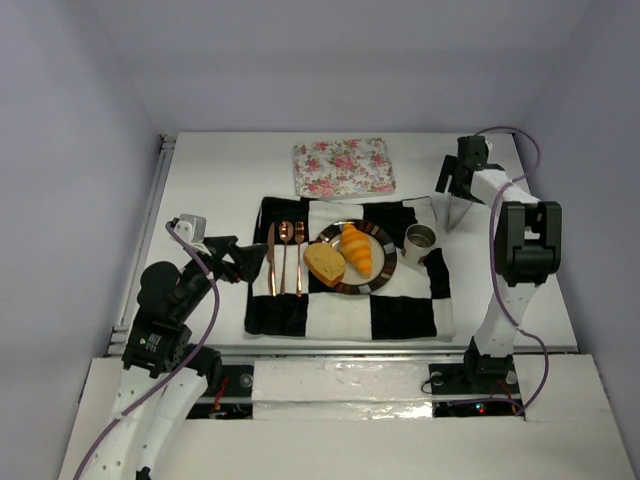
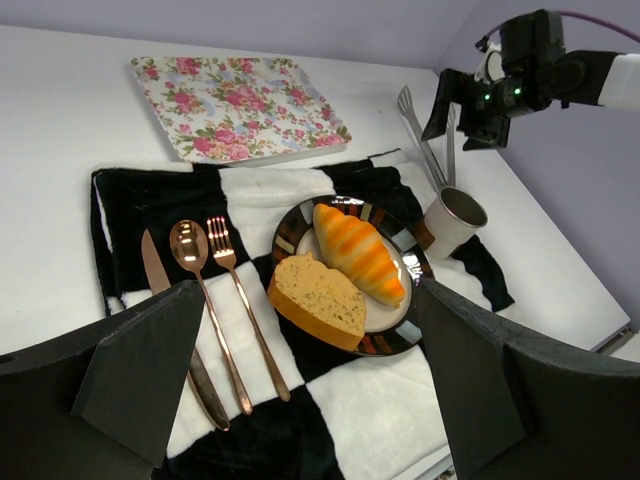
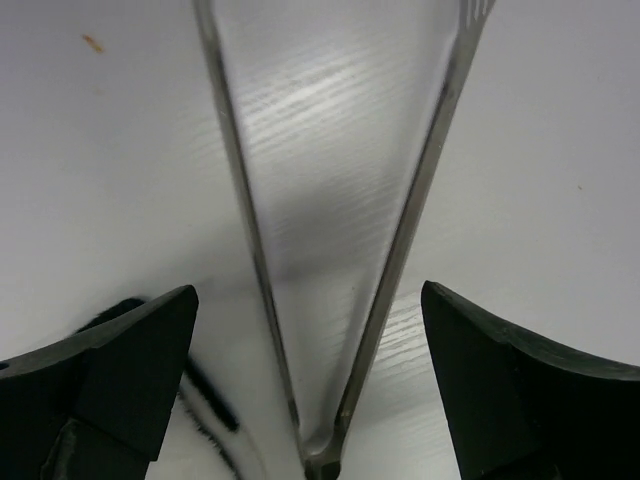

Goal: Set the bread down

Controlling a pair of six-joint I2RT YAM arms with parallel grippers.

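Observation:
The bread rests on a dark-rimmed plate [image 1: 383, 241] [image 2: 398, 340] on the checkered mat: a pale slice with brown crust [image 1: 324, 263] [image 2: 318, 298] and next to it an orange ridged croissant [image 1: 356, 249] [image 2: 357, 253]. My left gripper [image 1: 245, 262] [image 2: 310, 400] hovers open at the mat's left side, a little short of the plate, with nothing between its fingers. My right gripper [image 1: 455, 190] [image 3: 310, 390] stands open at the back right over metal tongs [image 1: 456, 212] [image 3: 400, 250] [image 2: 425, 150]. The tongs lie between its fingers [image 3: 120, 370], touching neither.
A copper knife [image 2: 170, 320], spoon [image 2: 190, 250] and fork [image 2: 235, 290] lie on the mat left of the plate. A metal cup [image 1: 419, 240] [image 2: 455, 220] stands right of the plate. A floral tray [image 1: 343, 167] [image 2: 235, 108] sits behind the mat.

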